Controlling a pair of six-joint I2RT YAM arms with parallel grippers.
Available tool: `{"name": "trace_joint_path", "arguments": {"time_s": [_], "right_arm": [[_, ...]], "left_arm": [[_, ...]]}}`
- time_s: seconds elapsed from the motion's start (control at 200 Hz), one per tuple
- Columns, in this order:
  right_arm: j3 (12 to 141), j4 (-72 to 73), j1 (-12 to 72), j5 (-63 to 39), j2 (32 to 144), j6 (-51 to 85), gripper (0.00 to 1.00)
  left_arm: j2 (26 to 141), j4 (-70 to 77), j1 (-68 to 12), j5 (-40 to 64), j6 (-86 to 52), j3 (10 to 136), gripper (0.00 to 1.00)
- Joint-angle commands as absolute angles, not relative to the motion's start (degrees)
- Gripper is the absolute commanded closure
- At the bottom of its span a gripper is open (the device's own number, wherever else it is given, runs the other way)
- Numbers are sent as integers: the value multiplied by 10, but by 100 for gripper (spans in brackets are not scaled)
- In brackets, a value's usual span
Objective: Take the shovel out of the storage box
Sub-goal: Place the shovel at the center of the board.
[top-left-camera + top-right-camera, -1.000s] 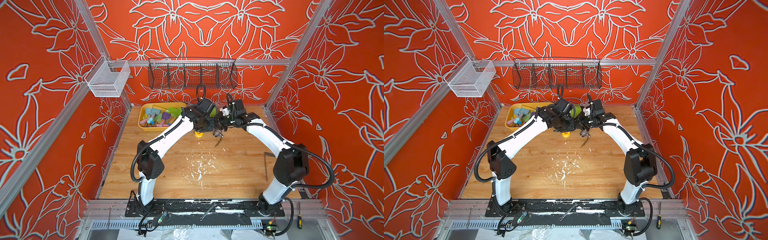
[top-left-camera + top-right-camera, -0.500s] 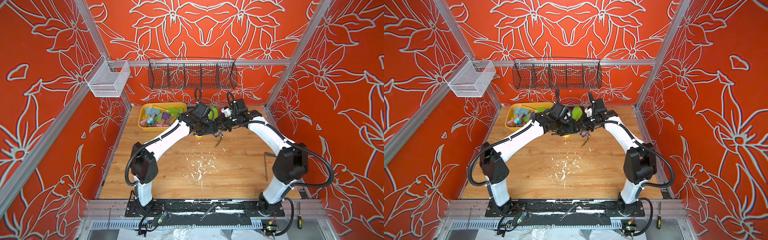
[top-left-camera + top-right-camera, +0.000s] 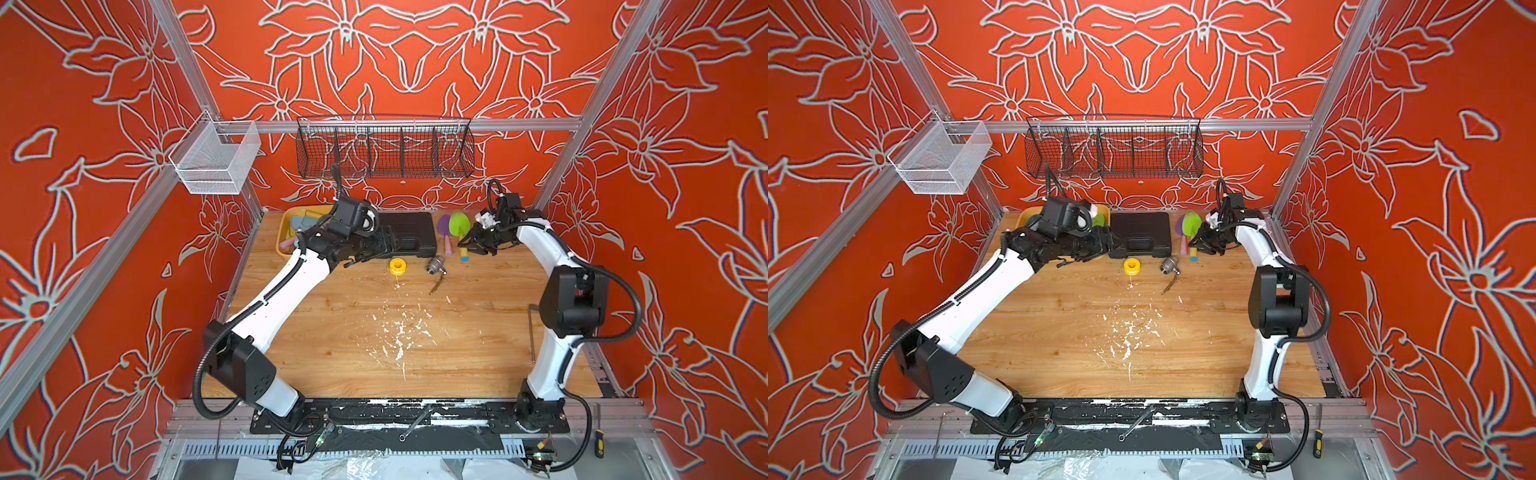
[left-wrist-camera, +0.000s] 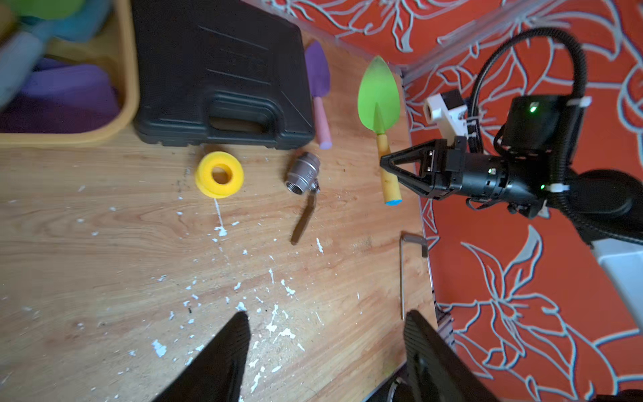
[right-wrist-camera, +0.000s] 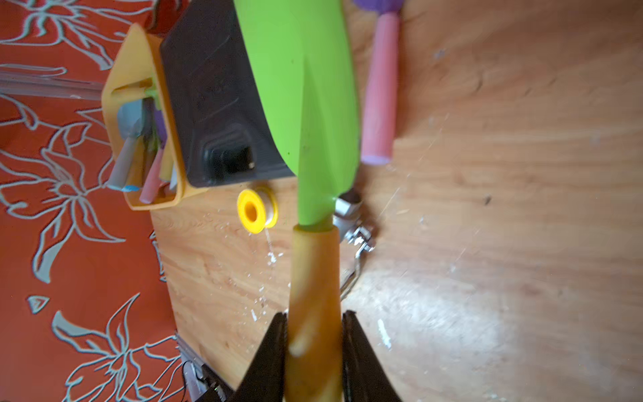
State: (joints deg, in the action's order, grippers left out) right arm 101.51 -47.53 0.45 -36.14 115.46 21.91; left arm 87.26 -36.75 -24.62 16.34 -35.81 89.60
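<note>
Over the back right corner of the worktop (image 3: 374, 332), my right hand (image 5: 315, 323) is gripping the yellow handle of the green shovel (image 4: 378, 101), the two sides closing narrow against the handle. The shovel is sitting well apart from the yellow storage box (image 4: 128, 87), which is standing at the back left corner with the black case (image 4: 222, 69) between them, so I am judging the taking-out itself as done. Whether the blade is touching the wood I cannot tell. What is remaining, I am guessing, is setting it down and letting go, perhaps beside the purple shovel (image 4: 318, 76) lying just next to the case. My left hand (image 4: 327, 315) is hanging wide and empty near the case.
</note>
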Motion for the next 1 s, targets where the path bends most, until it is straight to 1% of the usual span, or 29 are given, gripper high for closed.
{"name": "trace_joint_path", "arguments": {"time_s": [0.0,0.035,0.195,0.235,0.4,0.731,0.901,0.991], "right_arm": [[1085,-518,-3,-333,1222,149,100],[1110,-525,-4,-324,1246,141,100],[1243,-569,-10,-299,1367,120,100],[1273,-579,-11,-291,1392,119,100],[1360,-586,-20,-297,1461,134,100],[1329,-552,-38,-326,1451,135,100],[1338,-546,-51,-334,1458,136,100],[1370,-567,-54,-339,1482,127,100]], "left_arm": [[838,-397,-230,134,-334,889,25],[830,-404,-225,130,-333,888,24],[800,-438,-212,102,-327,882,23],[791,-443,-211,91,-328,878,19],[746,-450,-206,64,-341,858,18],[687,-440,-205,19,-358,823,18],[681,-439,-204,18,-359,814,18],[684,-439,-205,18,-359,813,18]]}}
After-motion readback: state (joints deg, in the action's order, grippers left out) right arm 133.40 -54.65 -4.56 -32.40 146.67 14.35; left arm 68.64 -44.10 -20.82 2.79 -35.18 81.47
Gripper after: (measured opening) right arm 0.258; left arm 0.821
